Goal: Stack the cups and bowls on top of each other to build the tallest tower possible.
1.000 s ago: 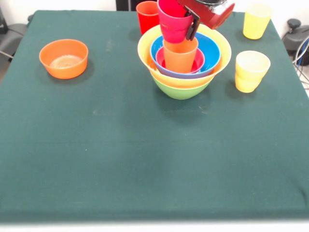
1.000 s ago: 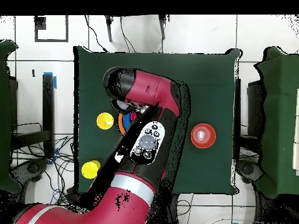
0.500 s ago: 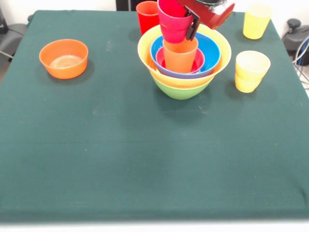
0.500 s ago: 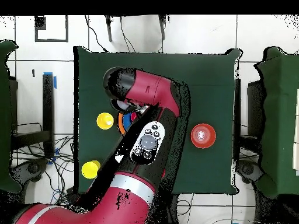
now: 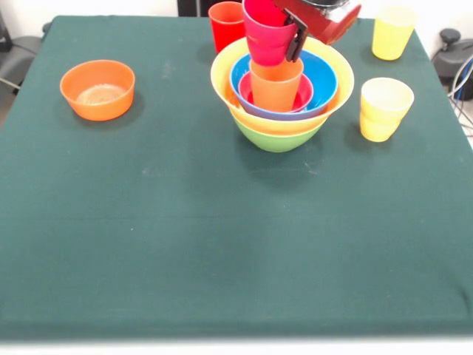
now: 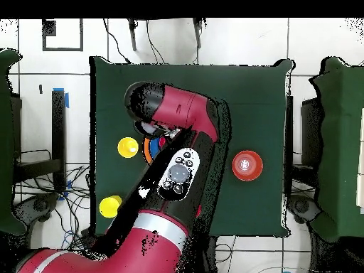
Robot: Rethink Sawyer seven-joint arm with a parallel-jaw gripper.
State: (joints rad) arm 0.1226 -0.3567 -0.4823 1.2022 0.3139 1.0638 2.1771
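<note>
Overhead, gripper (image 5: 295,35) holding magenta-pink cup (image 5: 266,33) above tower (image 5: 281,96)

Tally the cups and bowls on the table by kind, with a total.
Cups: 5 – magenta cup, orange cup, red cup, far yellow cup, near yellow cup.
Bowls: 5 – green bowl, yellow bowl, blue bowl, magenta bowl, orange bowl.
Total: 10
</note>
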